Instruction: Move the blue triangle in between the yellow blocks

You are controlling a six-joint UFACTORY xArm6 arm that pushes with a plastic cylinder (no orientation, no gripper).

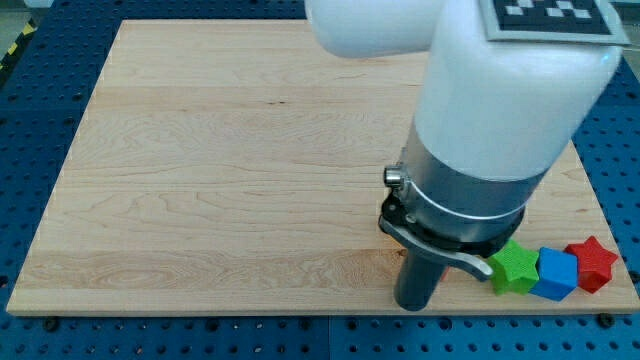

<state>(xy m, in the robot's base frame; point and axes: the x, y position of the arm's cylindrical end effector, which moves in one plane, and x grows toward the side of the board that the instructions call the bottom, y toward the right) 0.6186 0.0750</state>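
No blue triangle and only a sliver of a yellow block show in the camera view; the arm's big white and grey body (490, 120) hides much of the board's right side. My tip (413, 305) rests near the board's bottom edge, right of the middle. A green star (515, 268) lies to the right of the tip, apart from it. A blue cube (557, 274) touches the green star's right side. A red star (593, 264) sits against the cube's right side.
The wooden board (220, 170) lies on a blue perforated table (30, 110). The green, blue and red blocks form a row at the board's bottom right corner, close to its edge.
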